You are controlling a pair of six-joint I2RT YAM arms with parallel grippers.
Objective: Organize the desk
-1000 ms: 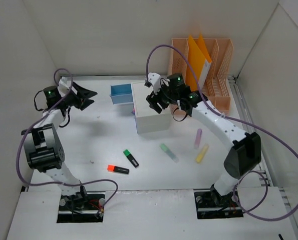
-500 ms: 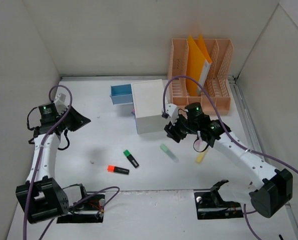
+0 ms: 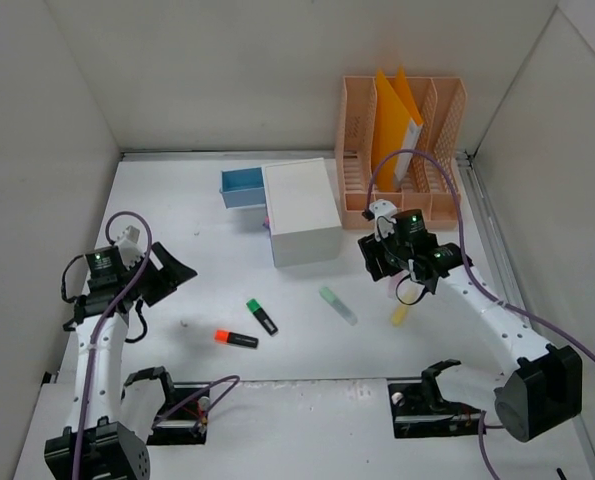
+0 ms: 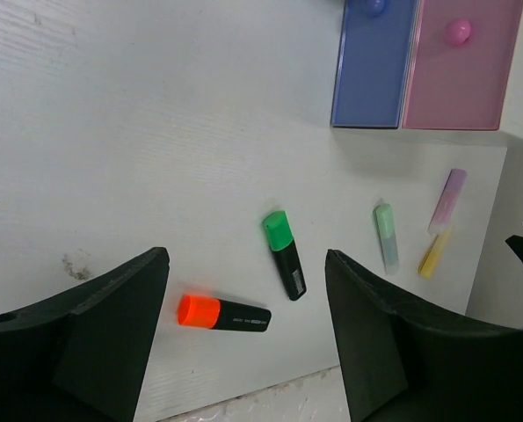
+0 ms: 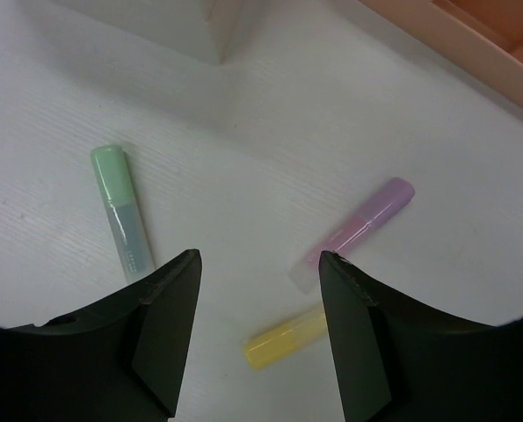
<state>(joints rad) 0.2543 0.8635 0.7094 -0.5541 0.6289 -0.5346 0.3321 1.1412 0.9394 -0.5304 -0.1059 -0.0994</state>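
Desk (image 3: 197,215) is filling the whole scene, a flat white tabletop lying between white walls (image 3: 227,80) and carrying everything else. At its far right corner a peach file rack (image 3: 445,195) is standing, with a yellow folder (image 3: 397,125) leaning upright in one of its slots. Just left of the rack a white box (image 3: 302,212) is sitting, and a blue drawer (image 3: 241,187) is sticking out at its left side. The left wrist view is showing a pink drawer (image 4: 463,66) right beside the blue one.

The left gripper (image 3: 174,272) is hovering over the desk's left part, its jaws spreading wide with nothing between them. The right gripper (image 3: 380,264) is hanging near the rack's front, its jaws likewise standing apart and holding nothing.

Five highlighters are lying loose on the desk's near half. A green-capped black highlighter (image 3: 262,316) and an orange-capped black highlighter (image 3: 236,339) are resting close together toward the left. A pale green highlighter (image 3: 338,305) is lying in the middle. A yellow highlighter (image 3: 404,314) is lying just beside a purple highlighter (image 5: 353,230), under the right gripper.
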